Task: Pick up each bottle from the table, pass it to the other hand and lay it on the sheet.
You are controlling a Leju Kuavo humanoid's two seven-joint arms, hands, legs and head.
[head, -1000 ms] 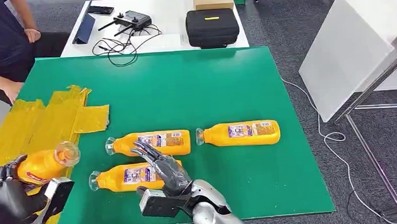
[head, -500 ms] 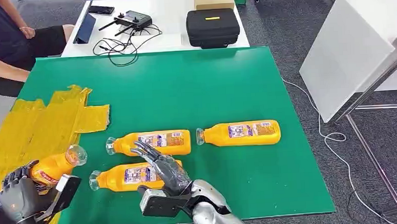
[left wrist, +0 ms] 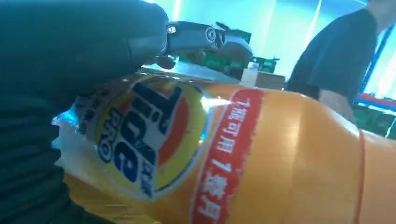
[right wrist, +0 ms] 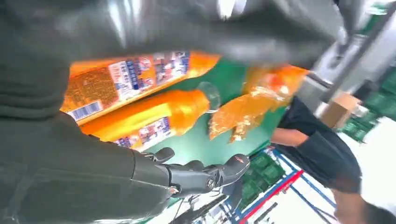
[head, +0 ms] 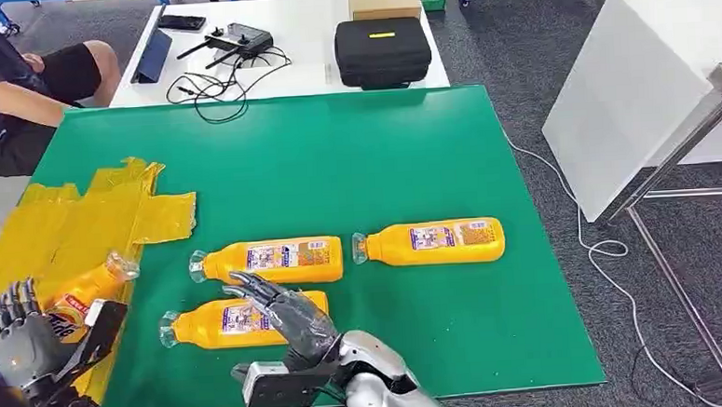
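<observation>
The left hand (head: 31, 344) has its fingers open beside the body of a bottle (head: 87, 291), label in plain view, the clear cap end pointing away past the fingertips and lying over the yellow sheet (head: 78, 223). In the left wrist view the glossy label film looks slick and the wall probably gives a little when squeezed, so a grip on the broad body seems safer than on the narrow neck. Further right, the right hand (head: 284, 312) hovers with its fingers spread and nothing in them, the fingertips over the near bottle (head: 238, 322). Just beyond them lies the middle bottle (head: 272, 260), and off to their right the far bottle (head: 434, 242) (all three flat on the green table (head: 383, 156), caps to the left). Full, they likely weigh enough to roll or slip.
</observation>
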